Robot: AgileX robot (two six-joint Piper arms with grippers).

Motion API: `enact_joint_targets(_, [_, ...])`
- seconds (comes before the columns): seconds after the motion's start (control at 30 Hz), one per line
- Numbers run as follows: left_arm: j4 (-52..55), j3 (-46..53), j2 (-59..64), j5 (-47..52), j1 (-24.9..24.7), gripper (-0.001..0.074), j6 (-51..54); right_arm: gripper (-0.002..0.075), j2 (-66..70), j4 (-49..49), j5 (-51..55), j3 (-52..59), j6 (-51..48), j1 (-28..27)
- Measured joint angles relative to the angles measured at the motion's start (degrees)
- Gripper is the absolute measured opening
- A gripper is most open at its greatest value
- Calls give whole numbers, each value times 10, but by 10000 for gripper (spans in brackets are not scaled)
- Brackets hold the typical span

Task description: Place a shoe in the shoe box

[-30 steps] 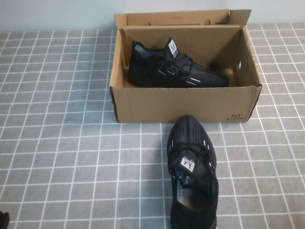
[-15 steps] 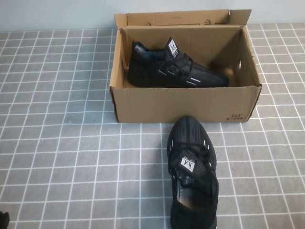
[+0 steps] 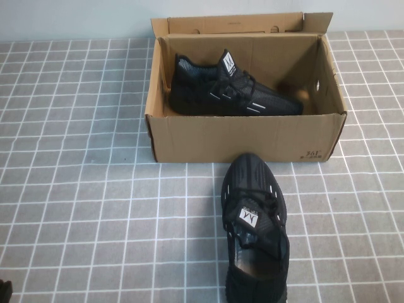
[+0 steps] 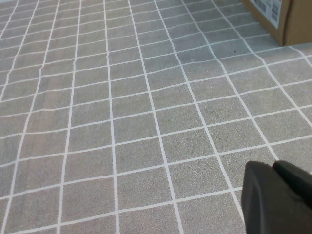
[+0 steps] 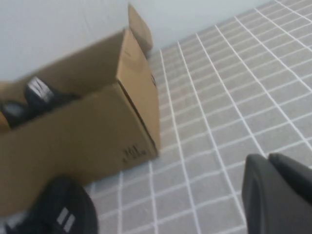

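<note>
beside shoe box, shoe, well apart from right pincer, left pincer

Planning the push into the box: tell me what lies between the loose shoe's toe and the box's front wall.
Nothing: in the high view the loose shoe's toe is right up against the shoe box. The left gripper and right gripper sit elsewhere.

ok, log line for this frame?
shoe on table, toe at box | second shoe inside | left end effector parked, right end effector moving

High view: raised, angled down at shoe box. Left wrist: low over surface, box corner only. Right wrist: nearer box, shared with high view.
</note>
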Motion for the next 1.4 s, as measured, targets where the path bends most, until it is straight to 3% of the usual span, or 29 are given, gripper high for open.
enact_joint_targets(0.17, [0,0,0,0,0,-1,0,-16,0,160,-63,0,-3,0])
enact_joint_targets(0.33, [0,0,0,0,0,-1,0,-16,0,236,-67,0,-6,0])
enact_joint_targets(0.47, [0,0,0,0,0,-1,0,-16,0,258,-7,-1,-6,0])
enact_joint_targets(0.7, [0,0,0,0,0,-1,0,-16,71,239,188,-131,-42,0])
enact_joint_targets(0.97, [0,0,0,0,0,-1,0,-16,320,128,401,-321,-115,0])
enact_joint_targets(1.2, [0,0,0,0,0,-1,0,-16,510,97,461,-449,-177,6])
enact_joint_targets(1.4, [0,0,0,0,0,-1,0,-16,630,82,459,-543,-184,84])
